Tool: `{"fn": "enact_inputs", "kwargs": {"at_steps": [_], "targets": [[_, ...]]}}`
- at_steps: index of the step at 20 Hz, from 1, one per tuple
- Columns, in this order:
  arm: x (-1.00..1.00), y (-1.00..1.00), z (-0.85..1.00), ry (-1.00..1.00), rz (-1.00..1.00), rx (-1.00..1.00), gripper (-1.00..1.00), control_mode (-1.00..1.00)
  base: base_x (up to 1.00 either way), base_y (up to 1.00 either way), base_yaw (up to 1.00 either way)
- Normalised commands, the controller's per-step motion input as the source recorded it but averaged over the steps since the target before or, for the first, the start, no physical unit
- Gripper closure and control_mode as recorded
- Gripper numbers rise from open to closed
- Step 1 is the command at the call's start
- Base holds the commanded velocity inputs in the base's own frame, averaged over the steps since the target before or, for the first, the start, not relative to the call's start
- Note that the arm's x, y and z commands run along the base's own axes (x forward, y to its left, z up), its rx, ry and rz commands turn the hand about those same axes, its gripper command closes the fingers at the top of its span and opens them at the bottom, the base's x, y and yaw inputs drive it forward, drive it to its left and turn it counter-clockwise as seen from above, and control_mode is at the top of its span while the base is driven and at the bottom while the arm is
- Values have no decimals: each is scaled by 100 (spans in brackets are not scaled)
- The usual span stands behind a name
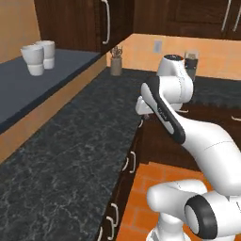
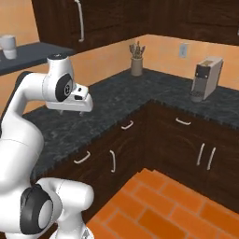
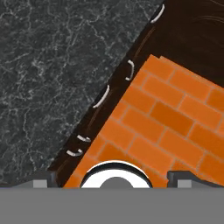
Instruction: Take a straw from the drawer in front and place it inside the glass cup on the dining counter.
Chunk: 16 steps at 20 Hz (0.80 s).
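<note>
Gripper point(image 2: 83, 111), two-finger, dark-tipped, on white Franka arm: hangs above the front edge of the black speckled granite counter point(image 1: 70, 155), pointing down. In the hand view two small dark finger tips point(image 3: 181, 177) sit far apart at 5 and 7 o'clock along the bottom edge, so the jaws stand wide with nothing between them.

Drawer point(image 2: 126, 127), shallow, dark brown wood, short silver bar handle: shut, in the top row of the cabinet run below the counter lip, at about 3 o'clock from the gripper in the right base view. A second short handle point(image 2: 81, 158) lies lower, nearer the arm; which front is meant cannot be told for certain.

Straw, thin light green: presumably inside the shut drawer, hidden. Glass cup and marble dining counter: somewhere beyond these views.

Other items: two opaque white ceramic cups point(image 1: 38, 57) on a dark blue-grey shelf at 10 o'clock in the left base view; utensil holder point(image 2: 136, 65) by the back wall; silver-and-black coffee machine point(image 2: 206, 78) at 2 o'clock; orange brick-tile floor point(image 3: 175, 113).

Risks, judged:
- Wrong handle taken. The long vertical bars point(image 2: 112, 161) belong to doors, not drawers, and sit close beneath.
- Fingers descending from here would strike the counter lip, since the handles sit under the overhang.
- Shallow grasp on a thin bar could slip on the pull.
- White cups mistaken for the clear tumbler.
</note>
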Motion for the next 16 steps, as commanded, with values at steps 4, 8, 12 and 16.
{"fn": "enact_inputs", "kwargs": {"at_steps": [4, 8, 12, 16], "targets": [[0, 0, 0, 0, 0, 0, -100, 100, -13, 67, -58], [0, 0, 0, 0, 0, 0, -100, 100, -41, 72, -51], [-40, 6, 0, 2, -41, 28, -100, -100, 0, 0, 0], [-3, -66, -4, 0, -19, 40, -100, -100, 0, 0, 0]]}}
